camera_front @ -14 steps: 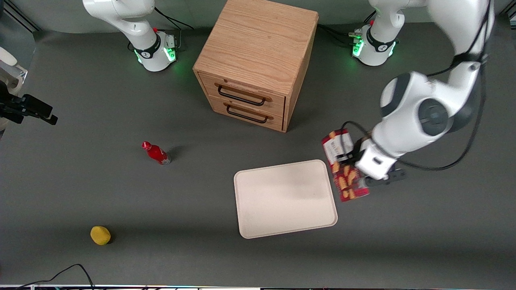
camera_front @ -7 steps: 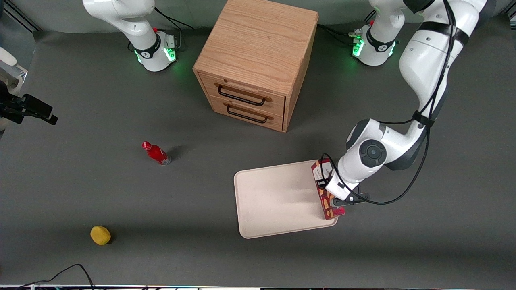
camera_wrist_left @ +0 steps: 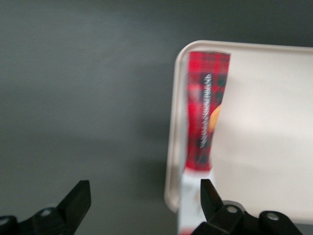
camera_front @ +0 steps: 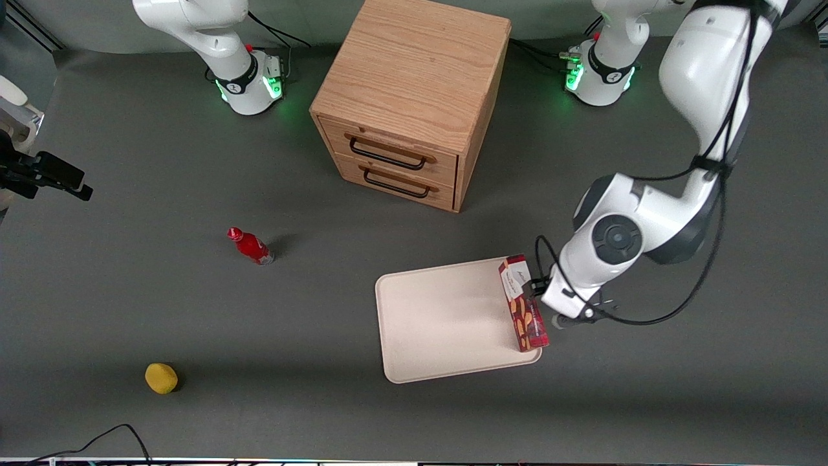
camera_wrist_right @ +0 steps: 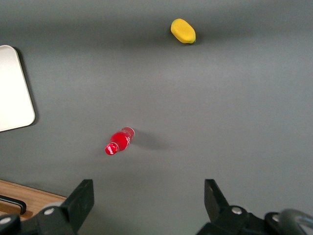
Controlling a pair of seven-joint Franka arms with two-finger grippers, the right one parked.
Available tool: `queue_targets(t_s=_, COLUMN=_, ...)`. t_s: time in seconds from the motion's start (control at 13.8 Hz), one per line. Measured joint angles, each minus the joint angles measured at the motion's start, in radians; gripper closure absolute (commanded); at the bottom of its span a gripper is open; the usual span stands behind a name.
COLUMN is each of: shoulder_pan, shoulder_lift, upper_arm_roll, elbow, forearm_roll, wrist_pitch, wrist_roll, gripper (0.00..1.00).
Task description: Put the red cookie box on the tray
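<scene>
Your gripper (camera_front: 557,309) hung just beside the tray (camera_front: 446,323), at the edge nearest the working arm's end of the table, with its two fingers (camera_wrist_left: 78,198) spread wide apart and nothing between them. In the wrist view one finger sat over bare table and the other finger sat close against the white end of the cookie box (camera_wrist_left: 205,122), though you could not tell from that view whether it was touching the cardboard.

You had the cookie box (camera_front: 522,303) lying on the tray, along that same edge and close inside the rim. Its white end pointed toward the wooden drawer cabinet (camera_front: 414,97) and its red end with the cookie pictures pointed toward the front camera. The box ran almost parallel to the rim, with its nearer end close to the tray's rounded corner. The rest of the tray (camera_wrist_left: 264,122) was bare cream surface.

Elsewhere on your table, the drawer cabinet stood farther from the front camera than the tray, with its two drawers shut. A small red bottle (camera_front: 251,246) stood upright on the mat, well apart from the tray toward the parked arm's end. A yellow lemon-like fruit (camera_front: 161,378) sat nearer the front camera than the bottle, also toward the parked arm's end. The parked wrist view showed you the same bottle (camera_wrist_right: 119,141) and fruit (camera_wrist_right: 183,31).
</scene>
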Motion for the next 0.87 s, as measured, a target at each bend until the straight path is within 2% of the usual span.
queue_targets(t_s=0.22, shoulder_pan=0.014, shoulder_lift=-0.207, upper_arm_roll=0.108, elbow=0.003, forearm_roll=-0.150, wrist_pitch=-0.257, wrist_roll=0.248, gripper=0.00)
queue_targets(t_s=0.29, shoulder_pan=0.018, shoulder_lift=-0.269, upper_arm_roll=0.157, elbow=0.003, forearm_roll=-0.179, wrist_pitch=-0.332, wrist_roll=0.333, gripper=0.00)
queue_targets(t_s=0.51, shoulder_pan=0.025, shoulder_lift=-0.420, upper_arm_roll=0.288, elbow=-0.003, forearm_roll=-0.207, wrist_pitch=-0.502, wrist_roll=0.540, gripper=0.00)
queue_targets(t_s=0.65, shoulder_pan=0.026, shoulder_lift=-0.495, upper_arm_roll=0.371, elbow=-0.029, forearm_roll=-0.226, wrist_pitch=-0.549, wrist_roll=0.642, gripper=0.00)
queue_targets(t_s=0.87, shoulder_pan=0.027, shoulder_lift=-0.569, upper_arm_roll=0.422, elbow=-0.076, forearm_roll=-0.232, wrist_pitch=-0.567, wrist_roll=0.711, gripper=0.00)
